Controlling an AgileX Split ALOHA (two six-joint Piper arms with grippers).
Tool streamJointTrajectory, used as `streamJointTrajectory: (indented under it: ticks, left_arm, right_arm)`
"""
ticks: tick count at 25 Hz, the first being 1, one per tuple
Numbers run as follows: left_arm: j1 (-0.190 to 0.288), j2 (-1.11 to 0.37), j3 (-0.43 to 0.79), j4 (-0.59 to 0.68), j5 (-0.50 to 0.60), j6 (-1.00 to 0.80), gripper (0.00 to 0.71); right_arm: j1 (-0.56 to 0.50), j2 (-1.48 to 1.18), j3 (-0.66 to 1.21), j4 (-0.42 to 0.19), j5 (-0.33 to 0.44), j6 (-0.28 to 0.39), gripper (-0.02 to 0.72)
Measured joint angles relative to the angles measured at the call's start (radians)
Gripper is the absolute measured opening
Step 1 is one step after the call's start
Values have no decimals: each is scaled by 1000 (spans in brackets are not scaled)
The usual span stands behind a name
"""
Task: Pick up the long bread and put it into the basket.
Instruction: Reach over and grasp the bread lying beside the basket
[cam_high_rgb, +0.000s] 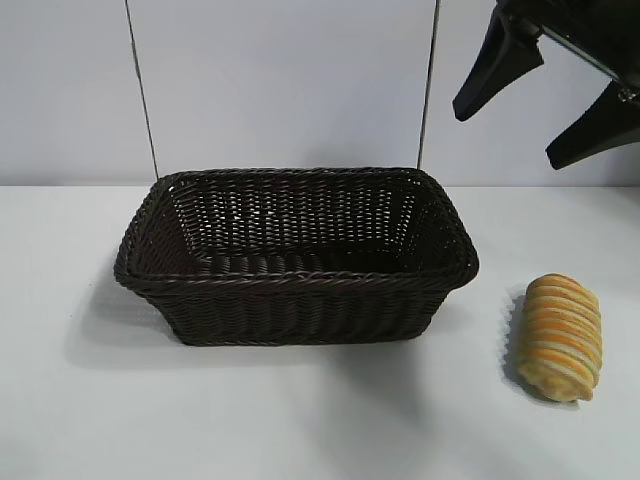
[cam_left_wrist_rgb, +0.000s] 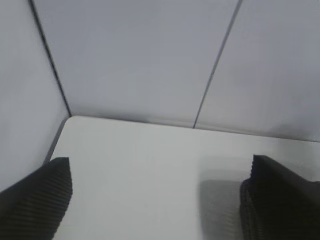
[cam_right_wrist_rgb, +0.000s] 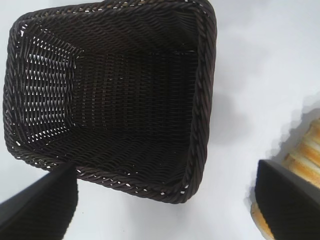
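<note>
The long bread (cam_high_rgb: 560, 337) lies on its own on the table (cam_high_rgb: 300, 430) at the lower right of the exterior view, just beside the basket (cam_high_rgb: 295, 262) but not touching it, so nothing has been carried over yet and the basket shows only its bare woven floor. The right gripper (cam_high_rgb: 552, 92) hangs at the upper right of that view, above and behind the bread, with its jaws spread wide and nothing between them; that looks like a ready stance for coming down on the loaf, whose end peeks in at the lower right edge of the right wrist view. The left gripper (cam_left_wrist_rgb: 157, 200) is out of the exterior view; its own camera shows it wide open and empty over bare table, facing a corner of the walls. The table is plain, matte white, and the room behind is pale panelled wall with thin dark seams.
</note>
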Motion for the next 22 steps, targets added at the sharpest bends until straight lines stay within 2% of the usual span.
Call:
streamJointTrajectory:
  ticks: [3,9,12,18,22]
  left_arm:
    - [0,-163,197,53,0,-7,694]
    - [0,-448,534,40,-17,-8,694]
    - [0,-547,662,36,-16,-10,694]
    - [0,-604,831,-35,3,-28,694]
    - [0,-606,927,-127,1,-50,694]
  right_arm:
    - [0,0,0,0,0,-4,684]
    - [0,0,0,0,0,-12,684]
    - [0,0,0,0,0,-12,684]
    - [0,0,0,-4,1,-12,684]
    - [0,0,0,-54,30,-12,684]
